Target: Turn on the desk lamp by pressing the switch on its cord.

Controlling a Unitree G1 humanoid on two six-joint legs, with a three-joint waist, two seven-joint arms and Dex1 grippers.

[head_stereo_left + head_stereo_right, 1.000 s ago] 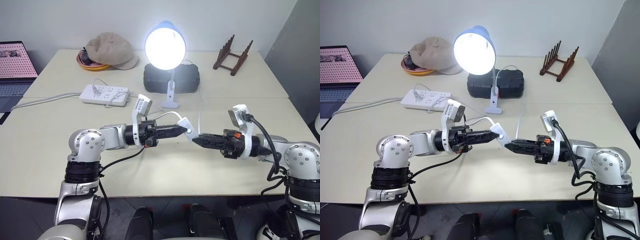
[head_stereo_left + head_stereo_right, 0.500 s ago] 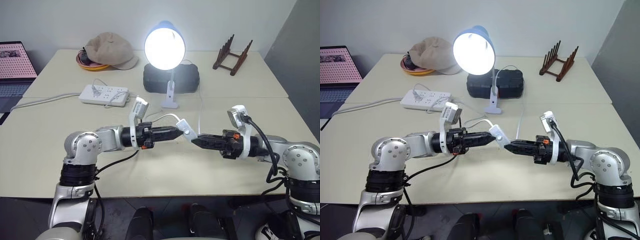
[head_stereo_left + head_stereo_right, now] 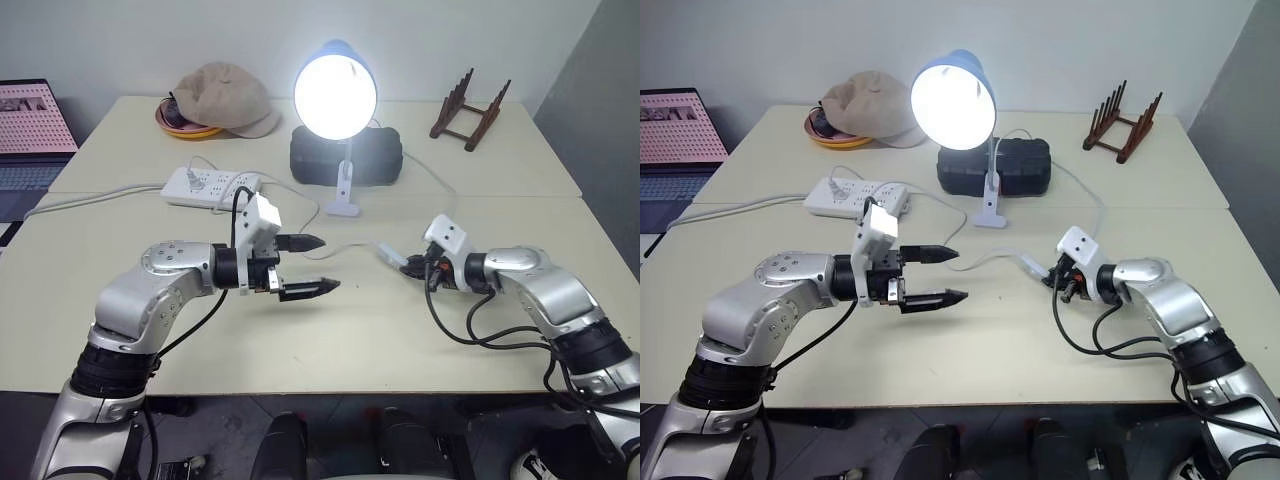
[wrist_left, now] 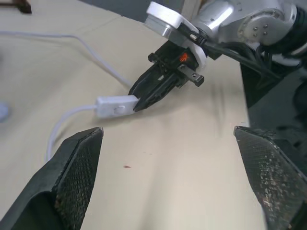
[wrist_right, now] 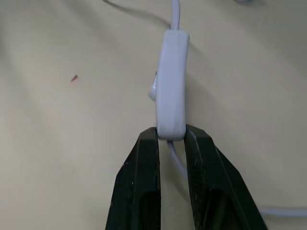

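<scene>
Right gripper [image 5: 171,139]: fingers drawn narrow, pinching the near end of the switch; in the head views it sits right of centre, low over the table, pointing toward the middle of the frame.
Left gripper [image 3: 312,265]: fingers spread wide, holding nothing; left of centre in the head views, tips pointing toward the right gripper, well apart from the switch.
Switch [image 5: 171,81]: white oblong, held just above the table at centre frame in the head views, its near end touching the right gripper's fingertips; also seen in the left wrist view [image 4: 116,106] at the tip of the right gripper.
Cord [image 3: 352,247]: thin and white, leaves both ends of the switch; one run passes between the right gripper's fingers, the other curves across the table toward the power strip.
Lamp [image 3: 336,95]: lit, blue shade with bright round bulb facing the camera, upper centre; its white clip base [image 3: 343,205] stands on the table just in front of a black case [image 3: 385,158].
Power strip [image 3: 211,186]: white, upper left of centre, behind the left arm.
Cap [image 3: 222,98]: beige, resting on an orange dish, upper left.
Wooden rack [image 3: 468,112]: upper right, on the far table.
Laptop [image 3: 32,130]: open, at the left edge.
Table [image 3: 350,340]: pale cream, bare between the two grippers but for the cord.
</scene>
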